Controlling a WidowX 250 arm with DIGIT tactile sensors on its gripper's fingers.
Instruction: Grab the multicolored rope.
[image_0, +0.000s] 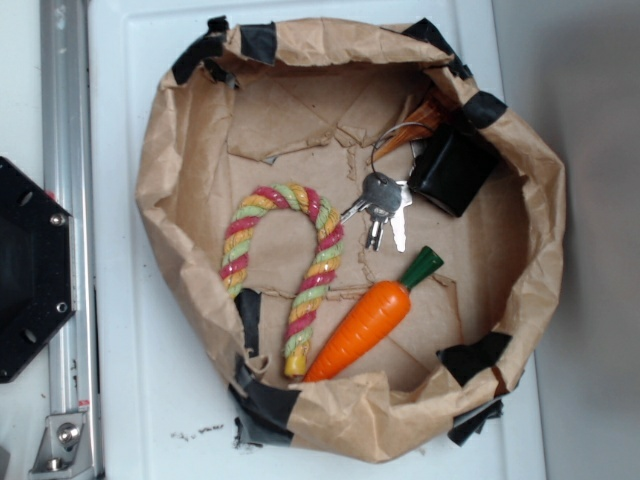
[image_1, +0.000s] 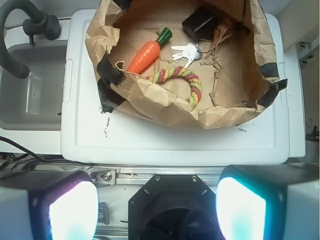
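One paper bag (image_0: 170, 180), rim rolled down and patched with black tape, sits on white counter (image_0: 130, 380), filling most of it. Inside: multicolored rope (image_0: 285, 265) arched at bag's left side, carrot (image_0: 365, 318) just beside its one end, keys (image_0: 383, 205) near arch top, black box (image_0: 455, 170) toward far rim. End effector (image_1: 159, 210) released, fingers (image_1: 70, 210) spread wide, well apart from rope, beyond counter edge. Wrist view: bag wall hides part of rope. Brownish item beside box unclear.

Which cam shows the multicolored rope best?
Exterior: the whole arch of the multicolored rope shows from above, next to the carrot. Wrist view shows it smaller, one end hidden behind the paper bag's rim.
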